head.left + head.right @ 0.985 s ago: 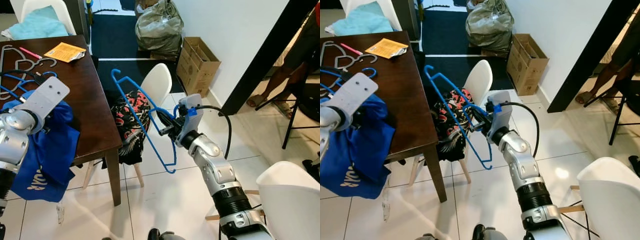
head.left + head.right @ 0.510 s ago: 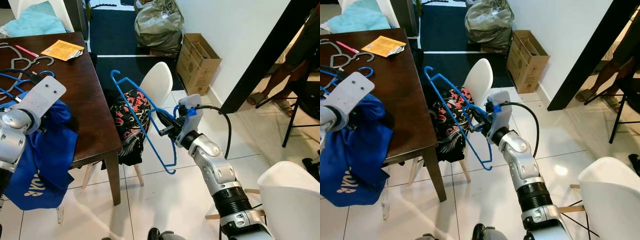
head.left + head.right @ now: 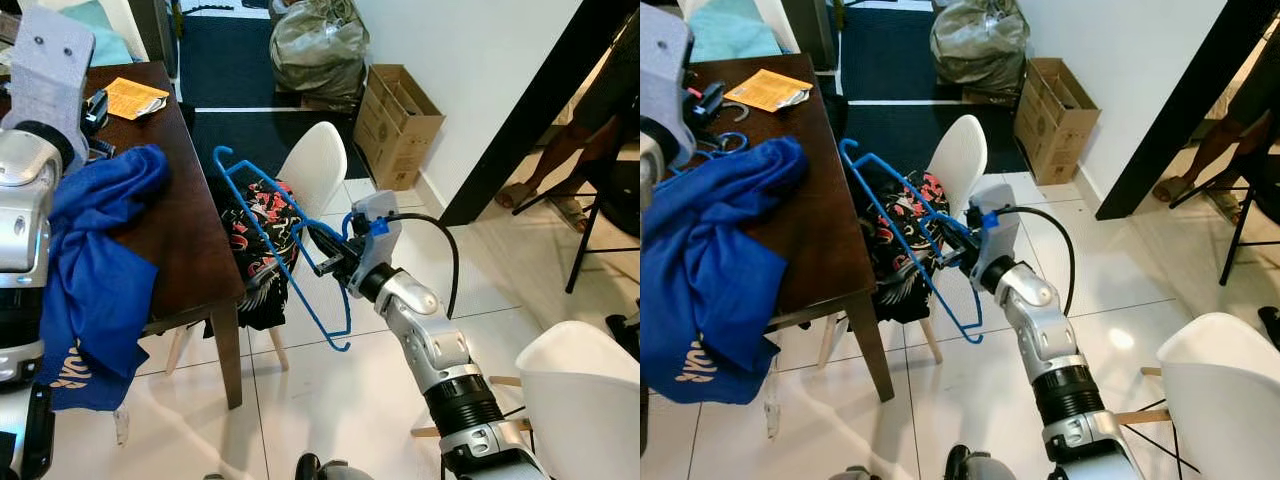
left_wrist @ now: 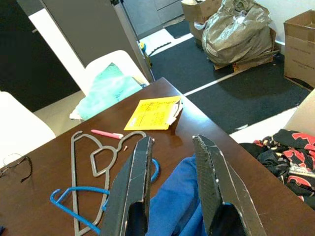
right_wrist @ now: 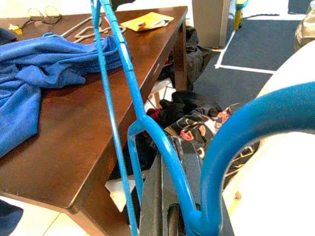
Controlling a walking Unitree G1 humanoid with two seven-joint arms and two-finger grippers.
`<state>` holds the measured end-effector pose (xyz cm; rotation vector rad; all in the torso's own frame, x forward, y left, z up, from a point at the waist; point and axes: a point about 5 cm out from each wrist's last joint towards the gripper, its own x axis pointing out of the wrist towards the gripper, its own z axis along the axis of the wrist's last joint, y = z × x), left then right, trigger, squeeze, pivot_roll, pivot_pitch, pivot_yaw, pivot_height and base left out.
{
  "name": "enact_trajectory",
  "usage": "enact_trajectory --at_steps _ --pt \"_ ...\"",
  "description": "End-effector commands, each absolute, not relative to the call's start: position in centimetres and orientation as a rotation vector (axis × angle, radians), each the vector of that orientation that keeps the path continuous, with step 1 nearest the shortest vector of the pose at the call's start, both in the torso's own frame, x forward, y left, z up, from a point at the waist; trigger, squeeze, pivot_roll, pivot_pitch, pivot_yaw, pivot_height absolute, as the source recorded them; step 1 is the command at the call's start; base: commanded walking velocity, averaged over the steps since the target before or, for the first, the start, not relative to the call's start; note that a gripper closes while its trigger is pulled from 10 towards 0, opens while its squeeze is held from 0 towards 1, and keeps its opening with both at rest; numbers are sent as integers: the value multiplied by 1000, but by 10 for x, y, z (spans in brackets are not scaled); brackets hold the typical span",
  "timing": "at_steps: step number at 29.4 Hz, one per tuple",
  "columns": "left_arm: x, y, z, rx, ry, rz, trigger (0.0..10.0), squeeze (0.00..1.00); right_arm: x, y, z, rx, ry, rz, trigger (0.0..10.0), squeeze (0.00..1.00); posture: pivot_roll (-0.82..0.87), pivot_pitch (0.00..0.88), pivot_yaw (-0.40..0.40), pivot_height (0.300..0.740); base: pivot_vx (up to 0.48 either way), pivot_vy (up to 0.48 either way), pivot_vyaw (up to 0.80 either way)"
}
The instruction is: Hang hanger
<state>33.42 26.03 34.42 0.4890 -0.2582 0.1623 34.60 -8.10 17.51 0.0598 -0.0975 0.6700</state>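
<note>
The right gripper (image 3: 325, 250) pinches a blue hanger (image 3: 275, 240) running diagonally, one shoulder end up toward the table (image 3: 190, 220), while the left gripper (image 4: 172, 182) sits spread over a blue shirt (image 3: 95, 250) whose white lettering is unreadable.

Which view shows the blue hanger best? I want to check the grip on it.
The left eye view: the whole blue hanger shows, held in the right gripper. The right eye view shows much the same. The right wrist view gives only close-up bars at the fingers.

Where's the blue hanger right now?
The blue hanger is clamped in the right gripper, held in the air beside the dark table's right edge, in front of the white chair.
</note>
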Motion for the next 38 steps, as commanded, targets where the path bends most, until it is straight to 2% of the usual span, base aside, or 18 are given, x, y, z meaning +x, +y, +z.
enact_trajectory --at_steps 1,4,5,6,8,9,11,12,14,16,21,24,30,34,38 --pt "335 255 337 502 -235 136 10000 0 344 -84 172 66 -87 664 10000 0 65 194 -99 740 0 0 0" --pt "335 253 335 507 -225 129 10000 0 344 -84 172 66 -87 665 10000 0 65 194 -99 740 0 0 0" --pt "335 249 333 503 -240 97 10000 0 344 -85 172 66 -87 663 10000 0 66 194 -98 740 0 0 0" --pt "333 230 327 404 -280 -61 10000 0 344 -86 172 70 -90 656 10000 0 74 184 -94 740 0 0 0" --pt "333 230 327 404 -280 -61 10000 0 344 -86 172 70 -90 656 10000 0 74 184 -94 740 0 0 0" --pt "330 217 323 329 -313 -175 10000 0 344 -87 171 72 -92 651 10000 0 74 184 -94 740 0 0 0" --pt "330 217 323 329 -313 -175 10000 0 344 -87 171 72 -92 651 10000 0 74 184 -94 740 0 0 0" --pt "327 192 303 330 -311 -256 10000 0 347 -91 171 98 -100 604 10000 0 83 154 -88 740 0 0 0" --pt "327 192 303 330 -311 -256 10000 0 347 -91 171 98 -100 604 10000 0 83 154 -88 740 0 0 0" --pt "327 162 273 335 -288 -241 10000 0 351 -101 174 163 -136 479 10000 0 88 117 -53 740 0 0 0" --pt "330 162 263 310 -284 -174 10000 0 352 -104 174 186 -152 430 10000 0 81 103 -27 740 0 0 0" --pt "327 181 227 114 -206 -6 10000 0 345 -109 170 176 -171 369 10000 0 51 96 -17 740 0 0 0" --pt "312 173 206 113 -203 -34 10000 0 337 -108 162 148 -163 370 10000 0 45 80 -32 740 0 0 0" --pt "303 180 186 115 -163 39 10000 0 333 -104 158 81 -172 376 10000 0 44 78 -46 740 0 0 0" --pt "302 184 181 123 -156 67 10000 0 332 -105 157 88 -177 361 10000 0 43 79 -56 740 0 0 0"
